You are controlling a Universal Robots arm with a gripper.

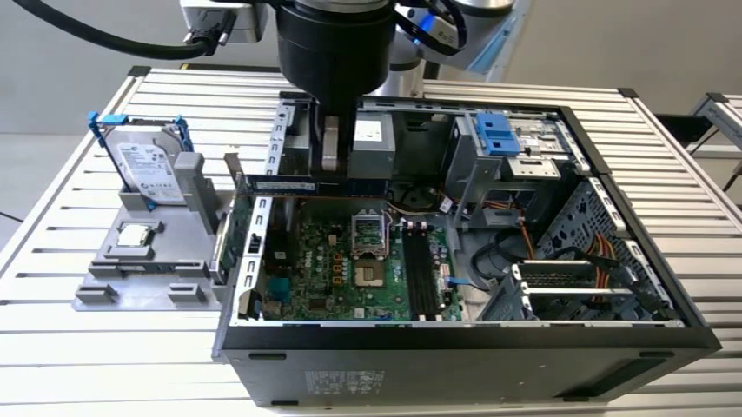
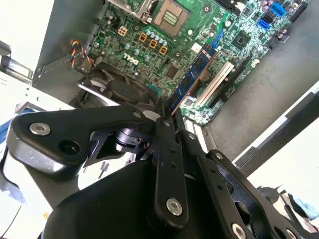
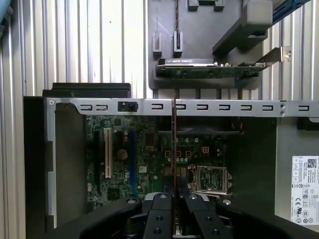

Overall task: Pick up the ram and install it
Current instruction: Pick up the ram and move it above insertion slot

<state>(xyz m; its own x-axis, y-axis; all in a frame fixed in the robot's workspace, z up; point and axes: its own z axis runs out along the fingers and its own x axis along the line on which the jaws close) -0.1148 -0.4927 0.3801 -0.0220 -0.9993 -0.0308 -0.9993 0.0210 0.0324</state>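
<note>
Slatted metal table [image 1: 104, 347], open PC case [image 1: 464, 356] lying flat w/ motherboard [image 1: 336, 269] facing up; ram carried above it.
Gripper [image 1: 334, 172] comes straight down from above, jaws clamped on the ram [image 1: 290, 183], pinching its two flat faces. That keeps the strip on edge, prob. so the contact edge points down at the board. In first wrist view the ram [image 3: 174, 144] reads as a thin line out from the gripper [image 3: 174, 191]; in second wrist view the ram [image 2: 192, 79] sticks out past the gripper [image 2: 167, 117] over the green board. It hangs level above the case's far side, clear of the board, not seated. In exterior view its length runs across the dark slots [image 1: 423, 269], not along them. Grey fixture [image 1: 139, 261] w/ hard drive [image 1: 145, 165] sits just beside the case, exterior view's left.
</note>
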